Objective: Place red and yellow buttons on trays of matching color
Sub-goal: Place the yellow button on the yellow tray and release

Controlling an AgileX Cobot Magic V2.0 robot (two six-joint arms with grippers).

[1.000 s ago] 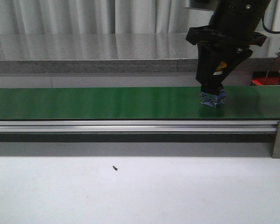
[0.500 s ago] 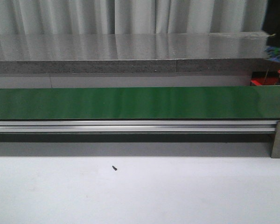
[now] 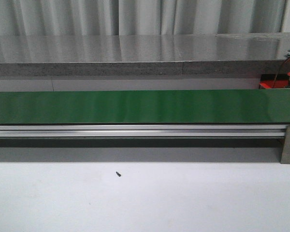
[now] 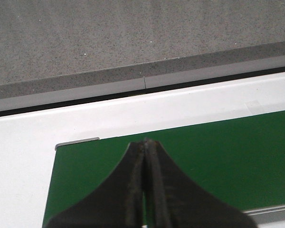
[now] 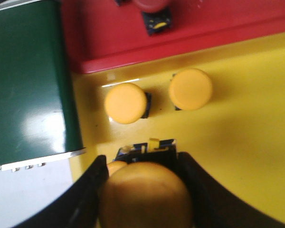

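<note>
Belt (image 3: 135,106): I see plain green.
Trays: one yellow (image 5: 237,142), one red (image 5: 190,38).
Buttons (image 5: 126,103): yellow caps.
Fingers (image 4: 168,199): black.

green belt (image 3: 135,106): runs full width, bare | aluminium rail (image 3: 135,130): along belt's near edge (bracket at right end) | white table (image 3: 183,198): small dark speck (image 3: 118,174) | grey curtain (image 3: 135,17): behind
</note>
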